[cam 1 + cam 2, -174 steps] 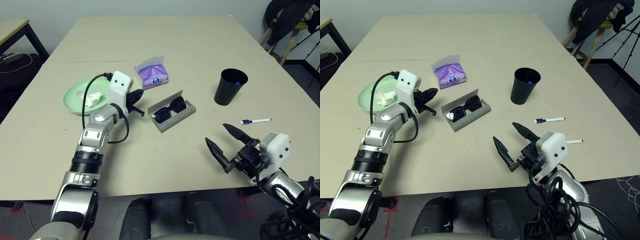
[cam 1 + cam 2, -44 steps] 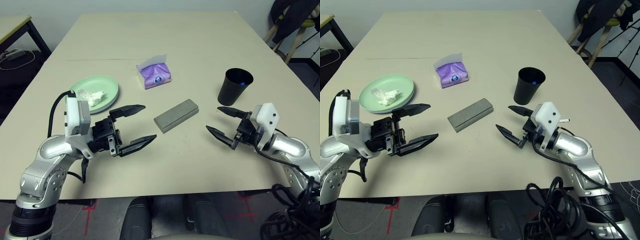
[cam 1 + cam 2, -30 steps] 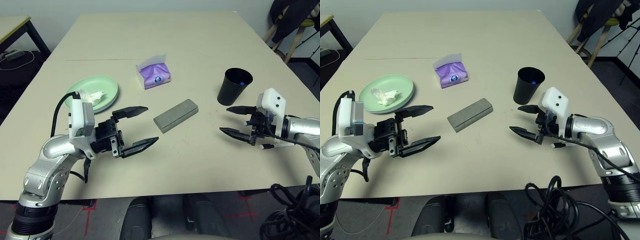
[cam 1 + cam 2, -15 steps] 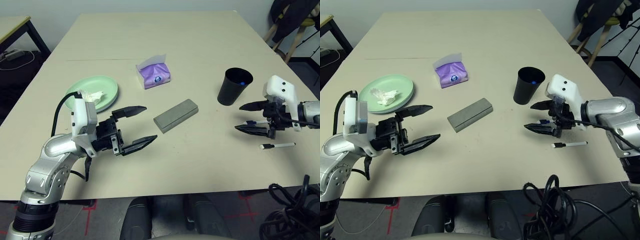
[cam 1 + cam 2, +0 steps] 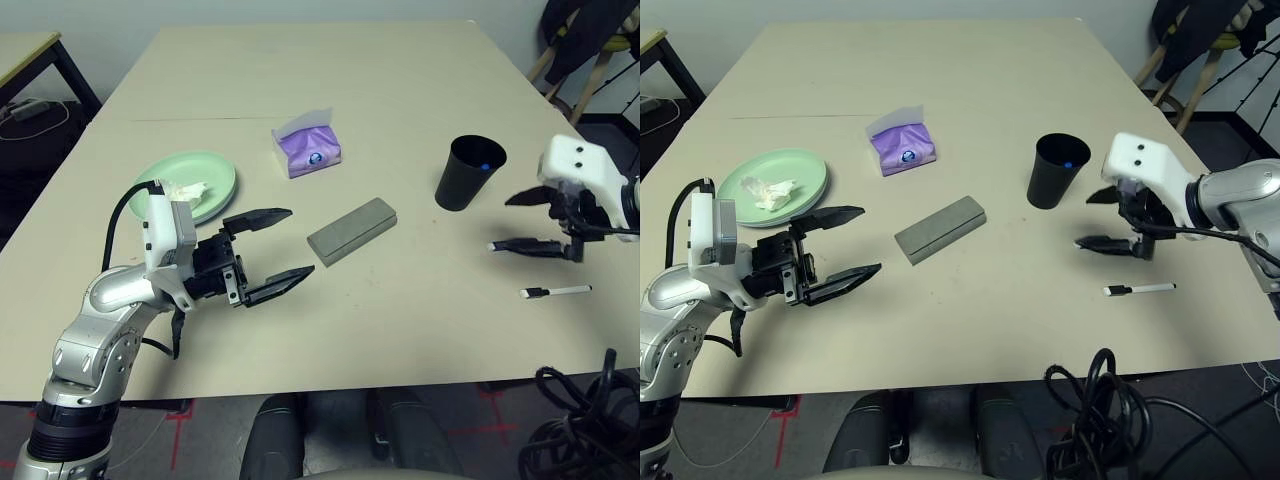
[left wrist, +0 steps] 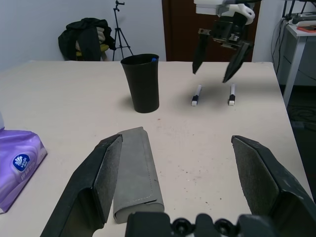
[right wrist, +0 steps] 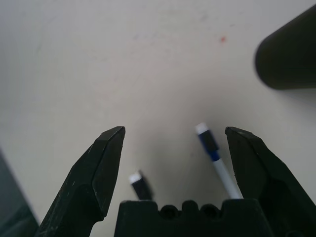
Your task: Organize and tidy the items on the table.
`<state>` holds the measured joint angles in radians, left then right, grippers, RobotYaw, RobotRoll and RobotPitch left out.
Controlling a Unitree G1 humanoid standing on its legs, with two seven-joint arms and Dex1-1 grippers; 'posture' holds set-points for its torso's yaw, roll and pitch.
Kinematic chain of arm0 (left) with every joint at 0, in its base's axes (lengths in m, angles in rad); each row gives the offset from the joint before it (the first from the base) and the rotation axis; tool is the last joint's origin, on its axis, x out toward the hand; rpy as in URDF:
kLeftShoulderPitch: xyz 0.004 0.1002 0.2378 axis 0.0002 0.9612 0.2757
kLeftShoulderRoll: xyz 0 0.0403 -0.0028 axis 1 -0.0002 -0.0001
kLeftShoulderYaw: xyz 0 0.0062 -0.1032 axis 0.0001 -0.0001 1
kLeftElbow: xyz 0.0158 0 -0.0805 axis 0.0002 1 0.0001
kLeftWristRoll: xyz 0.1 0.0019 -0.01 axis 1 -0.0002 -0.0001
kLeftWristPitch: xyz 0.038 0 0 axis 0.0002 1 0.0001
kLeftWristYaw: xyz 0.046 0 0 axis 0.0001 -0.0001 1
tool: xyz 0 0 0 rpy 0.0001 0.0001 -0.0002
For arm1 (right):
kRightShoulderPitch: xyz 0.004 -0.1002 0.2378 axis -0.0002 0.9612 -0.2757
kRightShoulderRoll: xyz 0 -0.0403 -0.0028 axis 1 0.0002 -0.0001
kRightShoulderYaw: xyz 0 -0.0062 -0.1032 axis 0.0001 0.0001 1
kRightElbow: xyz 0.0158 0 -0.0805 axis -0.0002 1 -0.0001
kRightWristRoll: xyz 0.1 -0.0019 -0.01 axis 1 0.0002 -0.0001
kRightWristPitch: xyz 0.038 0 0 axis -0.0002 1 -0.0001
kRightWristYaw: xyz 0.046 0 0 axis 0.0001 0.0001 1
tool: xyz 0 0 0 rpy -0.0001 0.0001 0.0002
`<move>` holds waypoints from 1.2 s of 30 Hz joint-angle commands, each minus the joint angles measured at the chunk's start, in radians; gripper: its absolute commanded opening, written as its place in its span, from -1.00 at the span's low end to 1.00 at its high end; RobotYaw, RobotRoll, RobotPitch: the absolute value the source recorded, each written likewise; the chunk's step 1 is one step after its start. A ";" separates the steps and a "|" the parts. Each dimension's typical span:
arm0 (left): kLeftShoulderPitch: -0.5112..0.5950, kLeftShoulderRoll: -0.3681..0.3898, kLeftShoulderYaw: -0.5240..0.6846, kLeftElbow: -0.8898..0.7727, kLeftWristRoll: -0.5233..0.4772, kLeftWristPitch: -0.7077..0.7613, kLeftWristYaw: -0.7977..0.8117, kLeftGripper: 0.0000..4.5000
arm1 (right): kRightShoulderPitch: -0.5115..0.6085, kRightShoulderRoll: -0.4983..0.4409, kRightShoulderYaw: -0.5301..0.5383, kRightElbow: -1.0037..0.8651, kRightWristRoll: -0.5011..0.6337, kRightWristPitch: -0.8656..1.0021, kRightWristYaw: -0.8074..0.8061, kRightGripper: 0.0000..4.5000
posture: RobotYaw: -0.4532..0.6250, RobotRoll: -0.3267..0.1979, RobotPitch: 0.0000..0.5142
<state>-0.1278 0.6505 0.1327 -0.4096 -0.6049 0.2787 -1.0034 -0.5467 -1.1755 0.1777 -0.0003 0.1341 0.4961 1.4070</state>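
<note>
On the beige table (image 5: 400, 90) the right gripper (image 5: 527, 222) hangs in the air near the right edge, its two black fingers spread wide and nothing between them. It points down at two white marker pens: one with a black cap (image 5: 555, 291) lies on the table nearer the robot, and the other, with a blue band near its tip (image 7: 213, 154), lies beneath the gripper; the right wrist view shows both pen tips on the table between the spread fingers, apart from them. The black cup (image 5: 471, 173) stands upright just to the left of that gripper, with something small and blue inside it. The left gripper (image 5: 273, 250) is held low over the table on the left, pointing level toward the middle, its fingers also wide apart and empty. Just ahead of it lies the closed grey glasses case (image 5: 352, 230), set at a slant and not touched by either finger. Behind the left arm sits the pale green plate (image 5: 215, 178) with a crumpled white tissue (image 5: 180, 190) on it. The purple tissue pack (image 5: 309, 149) sits farther back, between the plate and the cup.
</note>
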 commanded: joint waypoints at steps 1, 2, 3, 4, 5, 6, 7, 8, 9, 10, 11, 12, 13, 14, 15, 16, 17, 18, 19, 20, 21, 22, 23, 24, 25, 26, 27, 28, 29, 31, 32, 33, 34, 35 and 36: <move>0.000 0.002 -0.019 0.004 0.008 0.005 0.004 0.98 | 0.018 -0.059 0.032 -0.049 -0.014 -0.007 0.087 1.00 | -0.15 0.25 -0.53; -0.001 0.002 -0.019 0.004 0.008 0.005 0.005 0.98 | 0.031 -0.077 0.038 -0.062 -0.018 -0.018 0.108 1.00 | -0.15 0.25 -0.53; -0.003 0.002 -0.020 0.005 0.008 0.006 0.005 0.98 | 0.042 -0.092 0.043 -0.072 -0.024 -0.029 0.126 1.00 | -0.16 0.25 -0.51; -0.004 0.002 -0.021 0.007 0.008 0.006 0.004 0.98 | 0.049 -0.100 0.046 -0.078 -0.028 -0.036 0.135 1.00 | -0.16 0.25 -0.51; -0.005 0.002 -0.022 0.008 0.007 0.006 0.004 0.98 | 0.061 -0.109 0.050 -0.080 -0.039 -0.056 0.144 1.00 | -0.16 0.25 -0.51; -0.005 0.002 -0.023 0.009 0.007 0.005 0.005 0.98 | 0.071 -0.116 0.056 -0.077 -0.054 -0.076 0.150 1.00 | -0.16 0.25 -0.51; -0.006 0.000 -0.026 0.009 0.007 0.006 0.006 0.98 | 0.078 -0.122 0.066 -0.071 -0.075 -0.103 0.153 1.00 | -0.16 0.25 -0.51; -0.008 -0.001 -0.028 0.008 0.008 0.006 0.008 0.98 | 0.081 -0.124 0.076 -0.063 -0.094 -0.125 0.156 1.00 | -0.16 0.25 -0.51; -0.012 -0.002 -0.031 0.010 0.007 0.007 0.008 0.98 | 0.077 -0.121 0.085 -0.054 -0.110 -0.141 0.161 1.00 | -0.18 0.25 -0.50; -0.016 -0.003 -0.033 0.012 0.007 0.007 0.009 0.98 | 0.070 -0.115 0.101 -0.044 -0.137 -0.168 0.163 1.00 | -0.18 0.25 -0.50; -0.019 -0.004 -0.036 0.012 0.007 0.008 0.010 0.98 | 0.064 -0.110 0.116 -0.034 -0.163 -0.199 0.165 1.00 | -0.18 0.25 -0.50; -0.021 -0.004 -0.038 0.013 0.006 0.008 0.010 0.98 | 0.057 -0.102 0.129 -0.024 -0.184 -0.221 0.168 1.00 | -0.18 0.25 -0.50; -0.022 -0.005 -0.039 0.013 0.006 0.008 0.010 0.98 | 0.050 -0.093 0.139 -0.015 -0.199 -0.236 0.171 1.00 | -0.18 0.25 -0.50; -0.023 -0.005 -0.040 0.013 0.006 0.008 0.010 0.98 | 0.038 -0.080 0.151 -0.002 -0.216 -0.249 0.173 1.00 | -0.18 0.25 -0.50; -0.025 -0.005 -0.041 0.013 0.006 0.009 0.011 0.98 | 0.024 -0.068 0.162 0.014 -0.233 -0.266 0.174 1.00 | -0.18 0.25 -0.50; -0.028 -0.005 -0.042 0.013 0.006 0.010 0.013 0.98 | 0.010 -0.054 0.172 0.029 -0.251 -0.284 0.176 1.00 | -0.18 0.25 -0.50; -0.029 -0.004 -0.043 0.011 0.005 0.012 0.014 0.98 | -0.006 -0.039 0.183 0.045 -0.267 -0.297 0.180 1.00 | -0.18 0.25 -0.50; -0.029 -0.004 -0.045 0.010 0.005 0.013 0.016 0.98 | -0.022 -0.024 0.193 0.058 -0.280 -0.308 0.185 1.00 | -0.18 0.25 -0.50; -0.029 -0.004 -0.045 0.008 0.004 0.014 0.018 0.98 | -0.038 -0.009 0.202 0.073 -0.293 -0.320 0.191 1.00 | -0.18 0.25 -0.50; -0.029 -0.003 -0.045 0.004 0.003 0.016 0.021 0.98 | -0.052 0.004 0.208 0.086 -0.305 -0.330 0.194 1.00 | -0.15 0.25 -0.50; -0.027 -0.003 -0.044 0.000 0.001 0.019 0.024 0.98 | -0.066 0.017 0.216 0.101 -0.320 -0.345 0.195 1.00 | -0.15 0.25 -0.50; -0.026 -0.002 -0.044 -0.003 0.000 0.021 0.025 0.98 | -0.077 0.027 0.222 0.115 -0.332 -0.359 0.196 1.00 | -0.15 0.25 -0.50; -0.025 -0.002 -0.044 -0.005 -0.001 0.022 0.026 0.98 | -0.086 0.034 0.227 0.126 -0.344 -0.373 0.197 1.00 | -0.15 0.25 -0.50; -0.024 -0.001 -0.043 -0.006 -0.001 0.024 0.026 0.98 | -0.092 0.040 0.231 0.135 -0.354 -0.388 0.201 1.00 | -0.15 0.25 -0.50; -0.024 -0.001 -0.043 -0.009 -0.002 0.026 0.028 0.98 | -0.095 0.043 0.234 0.139 -0.359 -0.398 0.204 1.00 | -0.15 0.25 -0.50; -0.025 0.000 -0.042 -0.010 -0.003 0.028 0.030 0.98 | -0.099 0.044 0.240 0.142 -0.364 -0.413 0.206 1.00 | -0.15 0.25 -0.50; -0.026 0.001 -0.041 -0.010 -0.003 0.029 0.030 0.98 | -0.101 0.043 0.245 0.143 -0.370 -0.426 0.207 1.00 | -0.15 0.25 -0.50; -0.026 0.002 -0.041 -0.011 -0.004 0.031 0.031 0.98 | -0.102 0.042 0.249 0.146 -0.381 -0.446 0.207 1.00 | -0.15 0.25 -0.49; -0.028 0.002 -0.040 -0.010 -0.004 0.031 0.031 0.98 | -0.105 0.041 0.252 0.152 -0.398 -0.470 0.206 1.00 | -0.15 0.25 -0.49; -0.032 0.002 -0.040 -0.006 -0.003 0.031 0.030 0.98 | -0.110 0.040 0.259 0.170 -0.425 -0.514 0.205 1.00 | -0.15 0.25 -0.49; -0.032 0.002 -0.041 -0.006 -0.002 0.031 0.029 0.98 | -0.110 0.040 0.260 0.175 -0.431 -0.529 0.206 1.00 | -0.15 0.25 -0.49; -0.034 0.001 -0.043 -0.004 0.000 0.030 0.029 0.98 | -0.110 0.037 0.264 0.176 -0.431 -0.539 0.207 1.00 | -0.15 0.25 -0.49; -0.035 -0.001 -0.045 -0.002 0.001 0.029 0.030 0.98 | -0.110 0.035 0.267 0.177 -0.430 -0.546 0.207 1.00 | -0.15 0.25 -0.49; -0.036 -0.003 -0.047 -0.001 0.002 0.028 0.030 0.98 | -0.108 0.036 0.266 0.176 -0.431 -0.550 0.207 1.00 | -0.15 0.25 -0.49; -0.035 -0.004 -0.048 -0.002 0.002 0.028 0.030 0.98 | -0.104 0.037 0.265 0.174 -0.433 -0.553 0.207 1.00 | -0.16 0.25 -0.49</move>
<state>-0.1570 0.6458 0.0974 -0.4120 -0.6077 0.3043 -0.9724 -0.6498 -1.1316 0.4268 0.1680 -0.2952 -0.0442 1.6111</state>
